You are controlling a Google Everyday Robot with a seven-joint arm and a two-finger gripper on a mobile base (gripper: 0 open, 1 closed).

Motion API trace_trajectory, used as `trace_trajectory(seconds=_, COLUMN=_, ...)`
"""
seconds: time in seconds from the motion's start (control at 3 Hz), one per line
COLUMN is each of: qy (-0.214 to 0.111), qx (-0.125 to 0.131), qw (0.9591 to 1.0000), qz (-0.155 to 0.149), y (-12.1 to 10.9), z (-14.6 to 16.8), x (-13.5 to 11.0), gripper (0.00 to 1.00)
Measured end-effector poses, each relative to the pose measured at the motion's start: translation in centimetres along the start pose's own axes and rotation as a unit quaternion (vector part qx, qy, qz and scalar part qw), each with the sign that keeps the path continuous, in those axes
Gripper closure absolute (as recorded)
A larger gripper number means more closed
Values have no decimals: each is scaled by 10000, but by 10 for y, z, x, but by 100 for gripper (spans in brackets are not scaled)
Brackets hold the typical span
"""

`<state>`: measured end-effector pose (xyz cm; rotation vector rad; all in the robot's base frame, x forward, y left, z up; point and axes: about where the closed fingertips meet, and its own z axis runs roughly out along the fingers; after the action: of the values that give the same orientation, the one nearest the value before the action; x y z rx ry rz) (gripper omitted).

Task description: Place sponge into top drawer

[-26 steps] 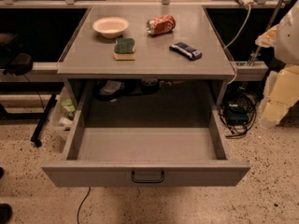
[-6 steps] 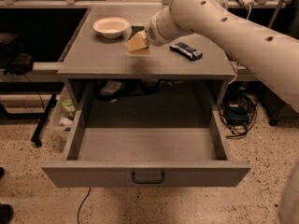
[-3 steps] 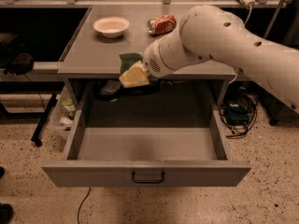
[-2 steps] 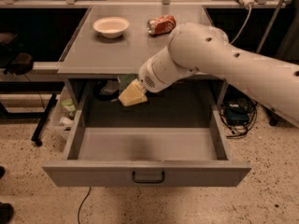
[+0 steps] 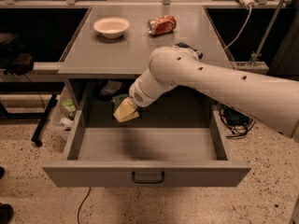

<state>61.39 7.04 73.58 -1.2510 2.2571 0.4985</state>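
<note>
Grey table (image 5: 126, 50) carries a white bowl (image 5: 111, 26) at your left. Below its edge, the gripper (image 5: 128, 107) hangs over the rear-left of the open top drawer (image 5: 187, 146), jaws clamped on the sponge (image 5: 124, 113), which is in the air and not yet on the drawer floor. Further right, a red can (image 5: 161, 24) lies on the table. Let go too far back and the sponge may drop behind the drawer. Lower carelessly and your white arm (image 5: 210, 83) may strike the table's lip.
</note>
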Motion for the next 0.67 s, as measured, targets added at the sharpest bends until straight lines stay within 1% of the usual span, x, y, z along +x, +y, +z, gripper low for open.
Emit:
trace_trajectory(seconds=0.33, qy=0, qx=0, qw=10000, qz=0, y=0, z=0, x=0, gripper=100)
trace_trajectory(seconds=0.67, qy=-17, qx=-236, qw=9996, qz=-127, y=12, z=15, x=7, gripper=100)
